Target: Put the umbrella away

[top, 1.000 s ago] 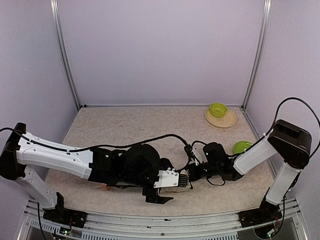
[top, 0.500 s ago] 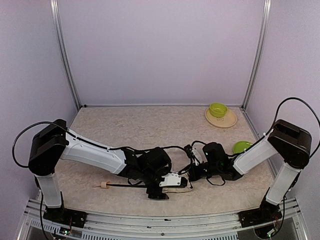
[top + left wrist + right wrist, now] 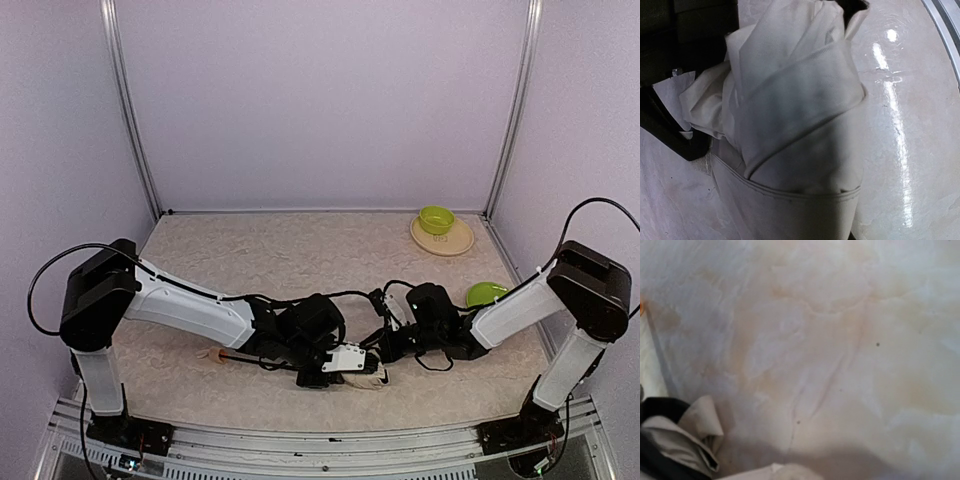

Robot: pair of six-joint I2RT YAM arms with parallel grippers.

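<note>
umbrella point(image 3: 800, 125) shifted rightward; left pincer point(image 3: 340, 368) at its fabric, grip unclear; right pincer point(image 3: 385, 350) closed; beige mottled tabletop point(image 3: 300, 260), lilac walls point(image 3: 320, 100).

Pale marbled bench point(image 3: 280, 250), with the cream umbrella point(image 3: 800, 110) lying bundled on it near the front edge. Back right sits a tan plate point(image 3: 460, 243). Nearer, a green bowl point(image 3: 484, 294) rests by the right side.

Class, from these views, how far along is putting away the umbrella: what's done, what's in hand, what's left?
Done: the umbrella looks collapsed, its canopy bunched in cream folds. In hand: the left pincer is at that bundle, with the right pincer shut beside it. Left: the shaft looks extended toward the handle, and everything lies on the table.
</note>
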